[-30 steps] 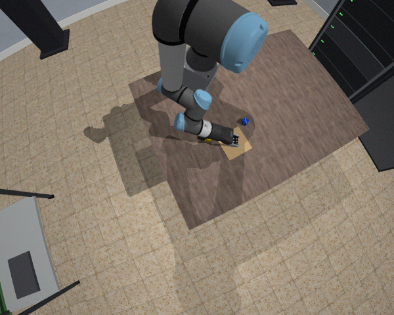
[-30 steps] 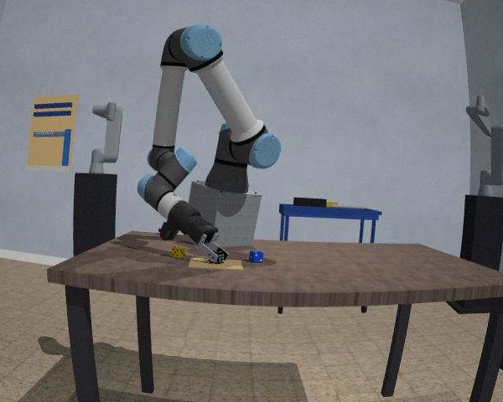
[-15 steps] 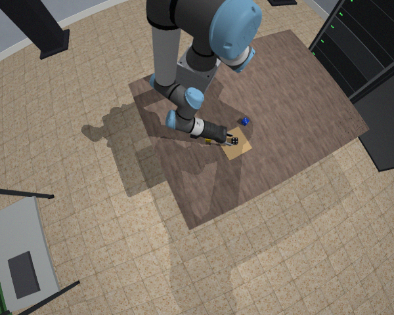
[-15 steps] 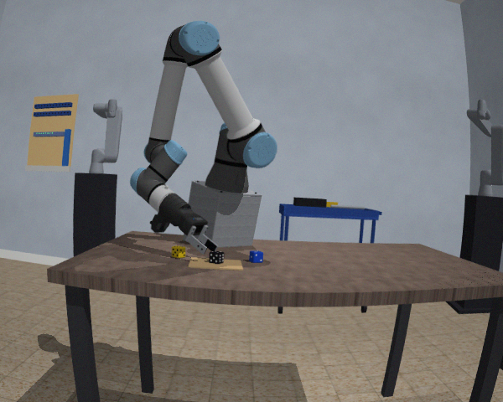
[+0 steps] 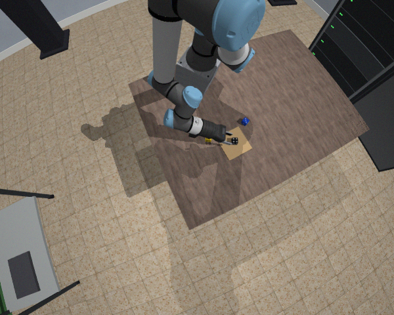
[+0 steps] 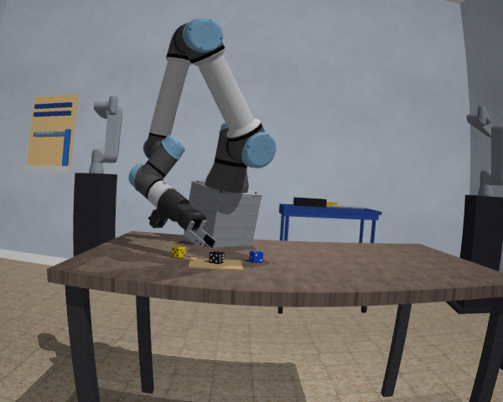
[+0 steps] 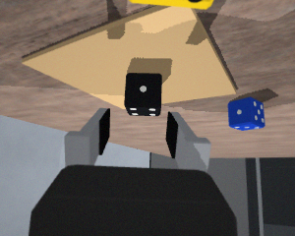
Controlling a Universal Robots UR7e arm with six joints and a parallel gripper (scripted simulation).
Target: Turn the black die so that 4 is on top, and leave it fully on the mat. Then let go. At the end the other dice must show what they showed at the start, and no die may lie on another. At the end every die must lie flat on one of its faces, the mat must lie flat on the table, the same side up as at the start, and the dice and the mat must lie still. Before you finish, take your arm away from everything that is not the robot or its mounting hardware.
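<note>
From above, the arm is reaching out over the desk (image 5: 292,102) with the gripper (image 5: 228,141) pointing toward the tan mat (image 5: 240,149). The black die (image 5: 234,140) is sitting near the middle of the mat, just beyond the fingertips. Its top face is showing four white pips here, as far as the small patch allows. The blue die (image 5: 245,121) is lying off the mat on bare wood, and the yellow die (image 5: 208,140) is peeking out beside the gripper body.

From the side, the gripper (image 6: 204,239) is hanging tilted, nose down, above and to the yellow-die side of the black die (image 6: 216,256), not touching it. The mat (image 6: 225,265) is lying flat, with the yellow die (image 6: 178,251) and blue die (image 6: 256,255) each standing apart on either side.

At the wrist, the gripper (image 7: 138,130) is standing wide open with nothing between its fingers. The black die (image 7: 143,94) is sitting straight ahead on the gripper's axis, centred on the gap but past the tips, a one-pip face turned to the camera. The mat (image 7: 79,69) is spreading behind it. Any regrasp would mean advancing straight along this axis; if four really is up, backing away seems the likelier move.
</note>
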